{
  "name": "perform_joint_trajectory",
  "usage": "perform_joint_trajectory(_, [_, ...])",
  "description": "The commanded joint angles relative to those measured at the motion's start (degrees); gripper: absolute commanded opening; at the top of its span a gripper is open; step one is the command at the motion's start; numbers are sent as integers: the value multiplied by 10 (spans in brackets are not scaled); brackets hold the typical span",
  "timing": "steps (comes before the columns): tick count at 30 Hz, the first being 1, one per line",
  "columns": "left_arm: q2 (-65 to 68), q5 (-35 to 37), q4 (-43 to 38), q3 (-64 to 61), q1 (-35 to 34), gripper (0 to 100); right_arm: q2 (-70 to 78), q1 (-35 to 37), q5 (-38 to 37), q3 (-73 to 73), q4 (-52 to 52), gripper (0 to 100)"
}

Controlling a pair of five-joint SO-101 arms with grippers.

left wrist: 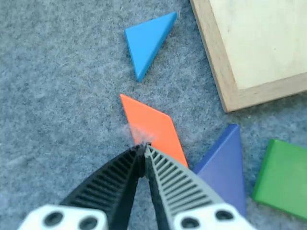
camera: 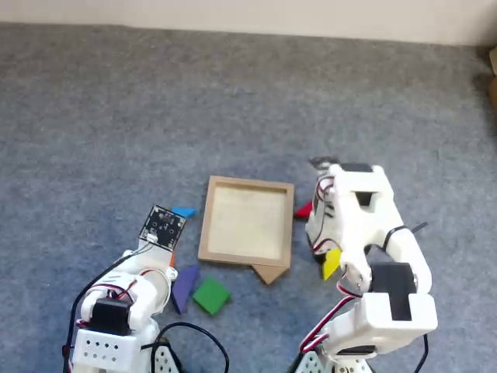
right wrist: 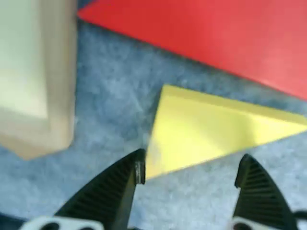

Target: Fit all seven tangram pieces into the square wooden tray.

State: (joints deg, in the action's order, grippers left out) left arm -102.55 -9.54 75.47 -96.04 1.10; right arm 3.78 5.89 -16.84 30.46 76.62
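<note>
Left fingers (left wrist: 165, 172), clenched and empty, tips at the orange piece (left wrist: 153, 127) beside the tray (left wrist: 216, 62). Right fingers (right wrist: 120, 187), released, flank the yellow triangle (right wrist: 206, 132) off the tray's opposite side.

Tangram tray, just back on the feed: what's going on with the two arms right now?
The wooden tray is empty; no piece is in yet. The left gripper is shut, its tips at the edge of the orange parallelogram, with the blue triangle, purple triangle and green square lying nearby. The right gripper is open over the yellow triangle, beside the red piece on the tray's other side. A tan triangle lies at the tray's near corner.
</note>
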Motion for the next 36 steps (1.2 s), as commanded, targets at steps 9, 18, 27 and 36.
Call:
perform_joint_trajectory(9, [-18, -5, 2, -11, -7, 5, -178, -1, 179, -74, 70, 296])
perform_joint_trajectory(18, [-18, -5, 2, -11, -7, 5, -177, 23, 436, -29, -43, 323])
perform_joint_trajectory(27, [-18, -5, 2, -11, -7, 5, -127, 29, 497, 21, -112, 413])
perform_joint_trajectory(36, [-18, -5, 2, -11, -7, 5, -64, 28, 527, 58, -183, 413])
